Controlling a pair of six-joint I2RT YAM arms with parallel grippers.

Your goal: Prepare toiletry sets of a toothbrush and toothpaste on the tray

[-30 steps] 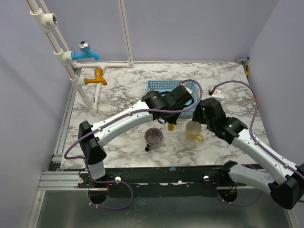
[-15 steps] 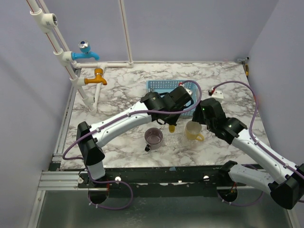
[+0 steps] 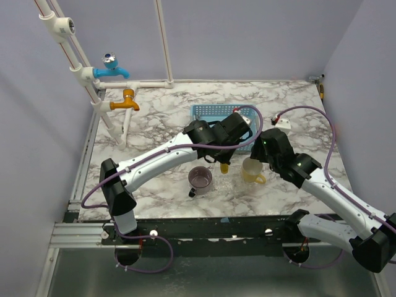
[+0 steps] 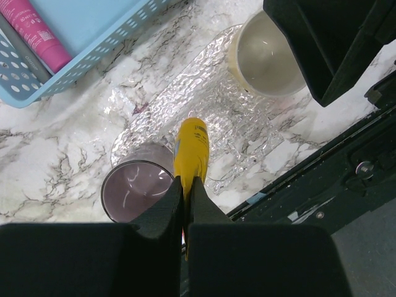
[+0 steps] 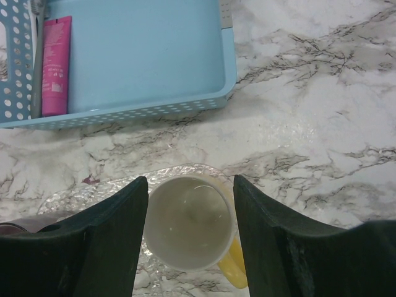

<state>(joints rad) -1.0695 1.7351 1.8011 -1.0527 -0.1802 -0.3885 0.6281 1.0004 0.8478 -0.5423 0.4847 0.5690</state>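
Left gripper (image 4: 185,185) pinches the yellow toothpaste tube (image 4: 192,145), mauve cup (image 4: 135,193) at its eight o'clock; right gripper (image 5: 190,230), half-spread, hovers over the cream mug (image 5: 189,216).

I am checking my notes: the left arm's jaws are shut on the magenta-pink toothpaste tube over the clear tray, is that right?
Not quite: the left wrist view shows those jaws shut on the yellow toothpaste tube, over the clear tray. The magenta-pink tube lies in the blue basket.
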